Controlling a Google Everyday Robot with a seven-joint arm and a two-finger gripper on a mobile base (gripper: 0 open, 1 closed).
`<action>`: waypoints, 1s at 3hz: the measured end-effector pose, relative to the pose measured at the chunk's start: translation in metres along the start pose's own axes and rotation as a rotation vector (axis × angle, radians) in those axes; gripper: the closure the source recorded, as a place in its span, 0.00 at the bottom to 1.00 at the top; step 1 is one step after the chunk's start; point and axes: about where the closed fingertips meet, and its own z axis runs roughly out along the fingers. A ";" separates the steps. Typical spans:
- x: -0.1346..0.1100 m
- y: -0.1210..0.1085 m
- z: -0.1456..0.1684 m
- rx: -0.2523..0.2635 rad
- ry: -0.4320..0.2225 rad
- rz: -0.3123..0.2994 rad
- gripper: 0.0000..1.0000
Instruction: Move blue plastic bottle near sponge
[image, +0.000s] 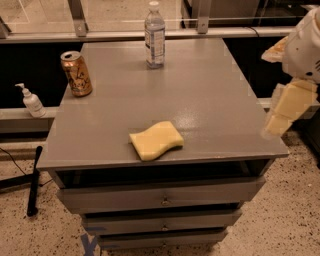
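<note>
Single arm, gripper (284, 112) hangs off the right edge of the grey table (215, 100), outside the tabletop and carrying nothing that I can see; whether it is released or clenched cannot be told from this angle. Blue plastic bottle (154, 35) stands upright at the far edge of the table, about mid-width, cap on, long axis vertical, untouched. Key relation: the bottle lies to the far left of the gripper, diagonally across the tabletop, well apart, so the reach has to go inward over the table and toward the back. With the bottle upright, a side grasp on the body looks like the natural approach. Sponge (156, 140) lies flat near the front edge, almost directly in front of the bottle in line but well apart from it, most of the table depth between them. The sponge is nearer the gripper than the bottle is. Orange drink can (76, 73) stands at the left side, away from the likely path. White pump bottle (31, 100) sits off the table on the ledge to the left. Task not yet started: bottle not grasped, not near the sponge. Once held, the carry is judged to be a straight pull toward the front edge, set down just beside the sponge.
</note>
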 end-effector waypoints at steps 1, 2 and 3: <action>-0.029 -0.049 0.028 0.073 -0.141 -0.022 0.00; -0.065 -0.120 0.059 0.171 -0.289 0.000 0.00; -0.097 -0.188 0.092 0.242 -0.388 0.062 0.00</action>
